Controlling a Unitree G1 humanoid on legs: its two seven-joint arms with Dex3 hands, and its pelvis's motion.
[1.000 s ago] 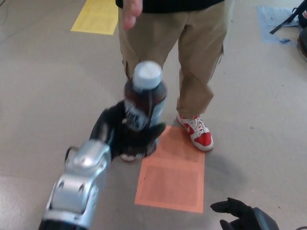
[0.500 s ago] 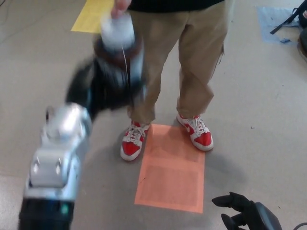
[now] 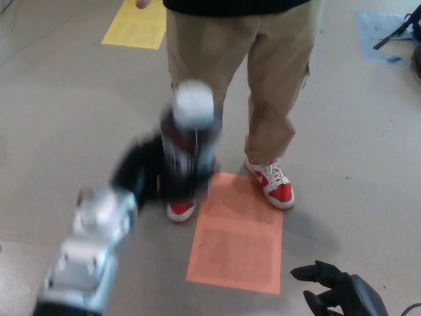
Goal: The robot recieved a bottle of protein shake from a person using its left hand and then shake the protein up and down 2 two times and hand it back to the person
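Item one: we recorded the left robot hand (image 3: 154, 174), black and blurred, closed around the lower body of the protein shake bottle (image 3: 189, 135), which stood roughly upright in the grip, off the floor, in front of the person's legs. The bottle had a dark body, a pale label band and a white cap (image 3: 193, 104) facing the camera; its outline was smeared, so we could not read the label. Item two: the silver forearm (image 3: 92, 243) of that arm ran from the lower left corner up to the hand. Item three: the right robot hand (image 3: 325, 283) sat at the bottom right edge, holding nothing, its black fingers (image 3: 309, 271) spread apart above the floor. Item four: the person (image 3: 237, 66) stood facing us in khaki trousers and a dark top, with one red-and-white shoe (image 3: 271, 184) beside the orange floor mat (image 3: 238, 234) and the other shoe (image 3: 179, 209) partly hidden behind the left hand. Item five: a fingertip of the person's hand (image 3: 142, 3) showed at the top edge. Item six: a yellow floor marking (image 3: 135, 26) lay at upper left, and a blue patch (image 3: 375, 29) at upper right on the grey floor (image 3: 59, 118).
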